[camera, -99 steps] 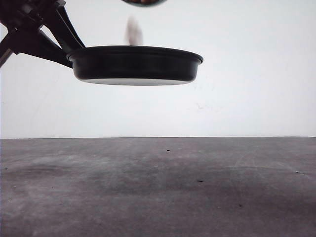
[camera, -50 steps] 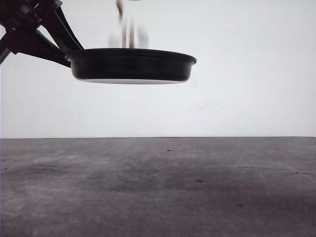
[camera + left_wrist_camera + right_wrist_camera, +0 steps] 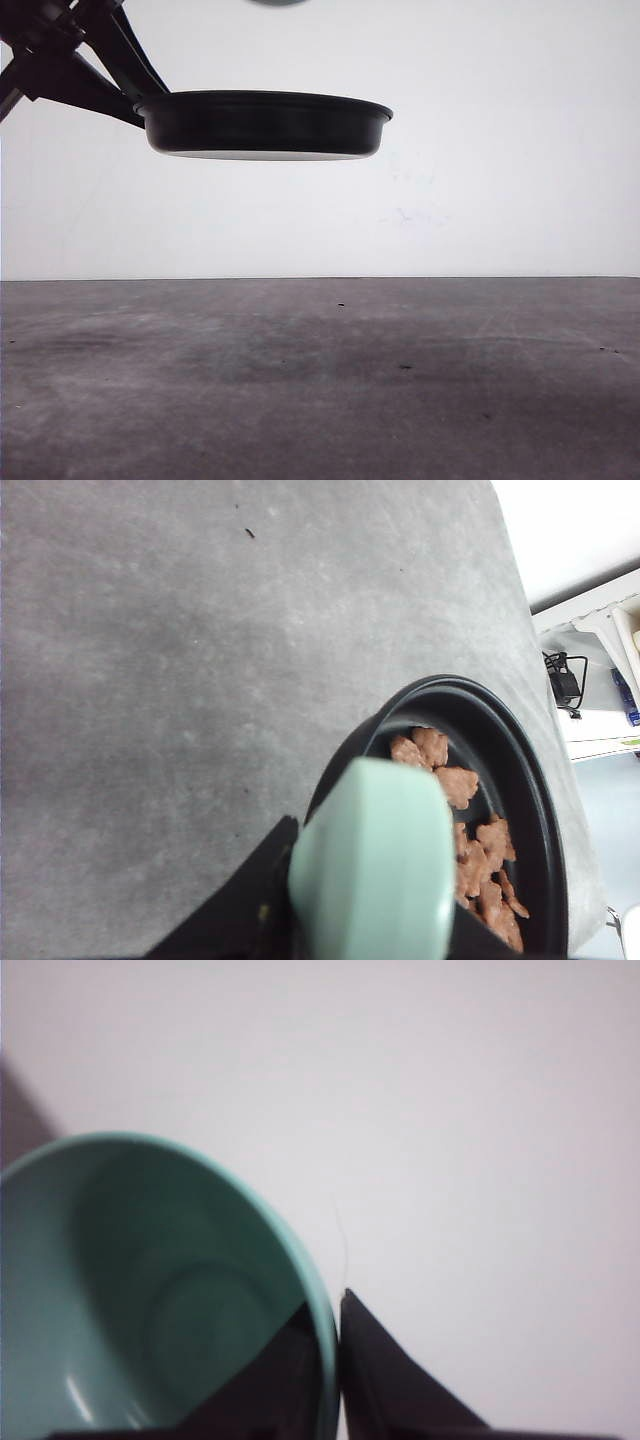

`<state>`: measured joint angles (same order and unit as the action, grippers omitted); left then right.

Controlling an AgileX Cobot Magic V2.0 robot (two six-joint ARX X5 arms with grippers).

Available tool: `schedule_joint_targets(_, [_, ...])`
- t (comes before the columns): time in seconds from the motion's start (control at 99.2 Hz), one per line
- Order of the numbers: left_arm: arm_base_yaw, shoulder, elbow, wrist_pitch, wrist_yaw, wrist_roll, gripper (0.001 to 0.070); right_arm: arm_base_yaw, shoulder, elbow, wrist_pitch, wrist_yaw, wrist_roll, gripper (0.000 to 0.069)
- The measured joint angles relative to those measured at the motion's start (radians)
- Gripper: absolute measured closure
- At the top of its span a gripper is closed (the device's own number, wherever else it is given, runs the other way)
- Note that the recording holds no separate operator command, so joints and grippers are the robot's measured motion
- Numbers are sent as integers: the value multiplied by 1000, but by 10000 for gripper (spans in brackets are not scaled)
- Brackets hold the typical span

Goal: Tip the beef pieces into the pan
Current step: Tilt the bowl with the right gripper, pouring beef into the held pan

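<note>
The pan [image 3: 520, 780] runs off the wrist frame's edge, its mint handle [image 3: 372, 865] hiding some beef pieces [image 3: 470, 845]; the teal bowl [image 3: 150, 1300] above is cropped too

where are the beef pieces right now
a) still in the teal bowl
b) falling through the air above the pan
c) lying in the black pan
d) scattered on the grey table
c) In the left wrist view the beef pieces lie inside the pan, past its mint-green handle, while the right wrist view shows the bowl with a bare inside.
</note>
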<state>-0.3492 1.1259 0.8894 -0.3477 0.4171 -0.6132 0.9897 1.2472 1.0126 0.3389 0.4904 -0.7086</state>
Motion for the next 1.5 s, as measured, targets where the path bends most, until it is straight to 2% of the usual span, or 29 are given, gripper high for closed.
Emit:
schedule_joint_targets(0.161, [13, 0, 0, -1, 0, 17, 656, -173, -36, 97, -219, -205, 503, 676])
schedule_joint_targets(0.262, [19, 0, 1, -1, -2, 21, 656, -348, -49, 106, -259, -406, 803, 676])
schedule_joint_targets(0.333, [19, 0, 2, 0, -4, 22, 656, -441, -50, 106, -291, -506, 893, 676])
schedule_joint_targets(0.444, [20, 1, 2, 2, -8, 23, 656, -413, -57, 106, -352, -481, 896, 676])
schedule_joint_targets(0.565, [22, 2, 2, 8, -8, 23, 656, -286, -60, 106, -357, -377, 798, 676])
schedule_joint_targets(0.685, [28, 7, 3, 8, -10, 23, 656, -205, -57, 106, -327, -259, 617, 676])
schedule_joint_targets(0.837, [31, 16, 3, 9, -12, 22, 656, -55, -11, 106, -228, -32, 254, 676])
schedule_joint_targets(0.958, [31, 17, 3, 16, -12, 19, 656, 6, 41, 106, -146, -12, -37, 676])
schedule_joint_targets(1.038, [31, 17, 3, 19, -11, 18, 656, 31, 71, 106, -53, 35, -217, 676])
schedule_joint_targets(1.139, [31, 17, 3, 24, 2, 18, 656, 50, 105, 106, 50, 62, -410, 676])
schedule_joint_targets(1.25, [31, 18, 3, 26, 17, 16, 656, 55, 123, 106, 69, 62, -518, 676])
schedule_joint_targets(1.502, [31, 18, 3, 25, 21, 15, 656, 55, 124, 106, 169, 63, -640, 676])
